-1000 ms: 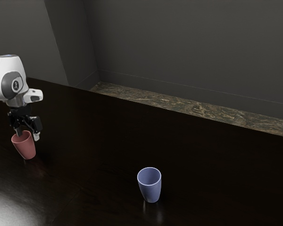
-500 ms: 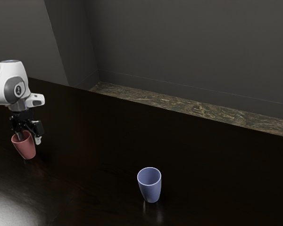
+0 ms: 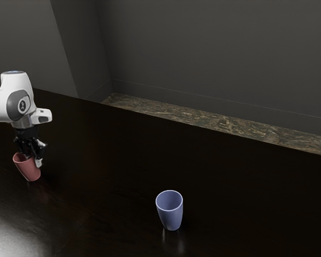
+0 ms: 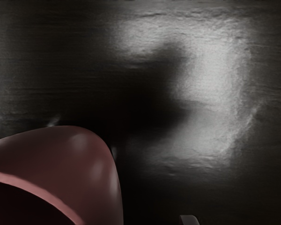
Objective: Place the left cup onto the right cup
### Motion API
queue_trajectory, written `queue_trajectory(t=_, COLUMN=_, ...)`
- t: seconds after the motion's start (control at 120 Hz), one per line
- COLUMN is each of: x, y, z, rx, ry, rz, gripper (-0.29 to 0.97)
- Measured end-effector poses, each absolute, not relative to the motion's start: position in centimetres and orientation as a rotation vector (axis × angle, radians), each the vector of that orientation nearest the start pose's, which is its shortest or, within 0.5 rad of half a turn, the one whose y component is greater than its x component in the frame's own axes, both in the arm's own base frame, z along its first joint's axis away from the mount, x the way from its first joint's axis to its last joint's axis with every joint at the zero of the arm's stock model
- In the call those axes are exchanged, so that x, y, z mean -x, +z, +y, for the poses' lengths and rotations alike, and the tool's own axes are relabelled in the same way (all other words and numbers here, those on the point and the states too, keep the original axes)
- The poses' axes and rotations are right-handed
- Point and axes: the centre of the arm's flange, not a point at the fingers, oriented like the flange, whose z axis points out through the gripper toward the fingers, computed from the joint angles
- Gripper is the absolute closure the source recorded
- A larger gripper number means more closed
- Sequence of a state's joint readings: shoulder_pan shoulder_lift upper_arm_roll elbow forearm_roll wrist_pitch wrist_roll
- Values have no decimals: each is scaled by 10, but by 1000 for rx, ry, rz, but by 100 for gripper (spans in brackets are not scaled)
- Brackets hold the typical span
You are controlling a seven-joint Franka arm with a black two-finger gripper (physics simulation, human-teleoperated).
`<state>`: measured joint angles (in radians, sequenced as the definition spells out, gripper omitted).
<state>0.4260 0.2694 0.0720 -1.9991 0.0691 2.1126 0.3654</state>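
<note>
Red cup stands upright on dark table, right under gripper, which is down at the cup's rim. Can't tell if gripper is clamped on the rim or just around it: too dark there in ext. view. In wrist view, red cup is close under the hand, w/ a bright glare patch on the table past it. Blue cup is upright, well apart from gripper, toward ext. view's right. White arm is above gripper.
</note>
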Motion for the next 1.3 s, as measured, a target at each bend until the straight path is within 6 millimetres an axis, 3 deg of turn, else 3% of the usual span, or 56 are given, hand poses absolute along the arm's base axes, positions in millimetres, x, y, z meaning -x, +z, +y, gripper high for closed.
queue_trajectory(t=0.258, x=-510, y=312, z=280, rx=3114, ry=268, rz=-137, gripper=74)
queue_trajectory(t=0.633, x=-510, y=317, z=281, rx=3106, ry=254, rz=-145, gripper=78)
queue_trajectory(t=0.733, x=-510, y=328, z=281, rx=3101, ry=235, rz=-149, gripper=78)
queue_trajectory(t=0.867, x=-509, y=356, z=274, rx=3093, ry=196, rz=-147, gripper=78)
queue_trajectory(t=1.042, x=-521, y=395, z=236, rx=3068, ry=137, rz=-52, gripper=79)
queue_trajectory(t=1.3, x=-533, y=447, z=148, rx=3030, ry=43, rz=102, gripper=79)
